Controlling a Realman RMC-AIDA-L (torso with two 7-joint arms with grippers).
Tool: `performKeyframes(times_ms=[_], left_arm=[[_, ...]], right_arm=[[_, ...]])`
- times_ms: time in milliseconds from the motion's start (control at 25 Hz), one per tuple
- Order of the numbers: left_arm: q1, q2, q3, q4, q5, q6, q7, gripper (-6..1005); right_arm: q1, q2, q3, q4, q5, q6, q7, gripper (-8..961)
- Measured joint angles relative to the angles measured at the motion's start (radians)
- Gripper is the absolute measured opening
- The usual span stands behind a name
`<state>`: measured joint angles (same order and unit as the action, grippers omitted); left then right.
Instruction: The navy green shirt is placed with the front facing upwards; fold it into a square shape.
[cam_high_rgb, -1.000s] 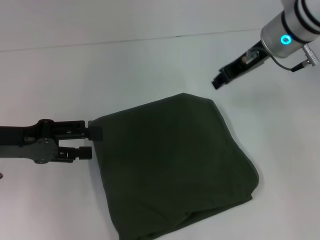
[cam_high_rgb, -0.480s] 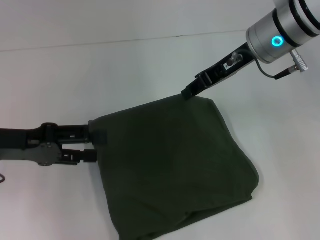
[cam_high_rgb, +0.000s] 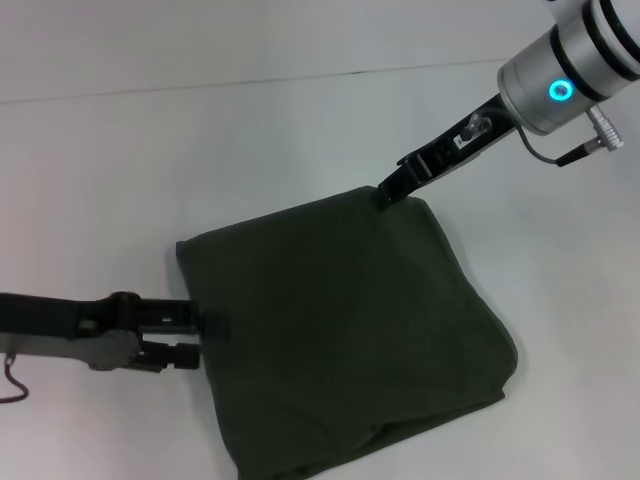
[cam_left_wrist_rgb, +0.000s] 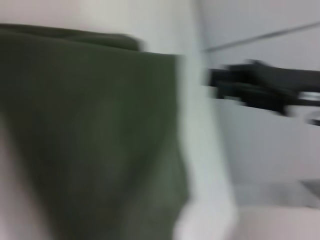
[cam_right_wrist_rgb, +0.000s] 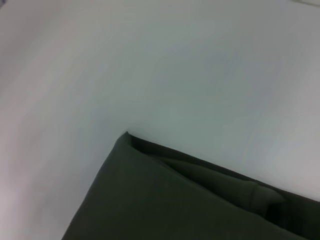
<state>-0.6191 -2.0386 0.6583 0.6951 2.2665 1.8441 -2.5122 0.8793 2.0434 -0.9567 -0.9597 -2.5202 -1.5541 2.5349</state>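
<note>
While folded into rough square, navy green shirt (cam_high_rgb: 345, 335) is seen lying flat on white bench (cam_high_rgb: 120, 170), filling centre and lower centre of head view. At lower left of frame, left gripper (cam_high_rgb: 196, 340) is held low at shirt's left edge, fingers (cam_high_rgb: 180, 357) apart, upper one above fabric. At upper right, right gripper (cam_high_rgb: 388, 192) is pressed to shirt's far corner; finger state cannot be told.
</note>
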Motion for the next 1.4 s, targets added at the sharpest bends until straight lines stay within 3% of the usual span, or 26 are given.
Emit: performKeyframes(times_ms=[360,1080,1400], left_arm=[[-0.019,-0.016,0.123,-0.076,0.078,-0.280,-0.110,797],[-0.078,-0.051,0.143,-0.132,0.086,-0.334,-0.124,773],[-0.089,-0.050,0.193,-0.129,0.088,-0.341,-0.110,762]], right_arm=[[-0.006,-0.004,0.007,-0.001,-0.001,-0.008,0.000,303],[-0.015,-0.008,0.009,-0.001,0.000,0.001,0.000,303],[-0.021,-0.008,0.010,-0.001,0.000,0.002,-0.001,302]])
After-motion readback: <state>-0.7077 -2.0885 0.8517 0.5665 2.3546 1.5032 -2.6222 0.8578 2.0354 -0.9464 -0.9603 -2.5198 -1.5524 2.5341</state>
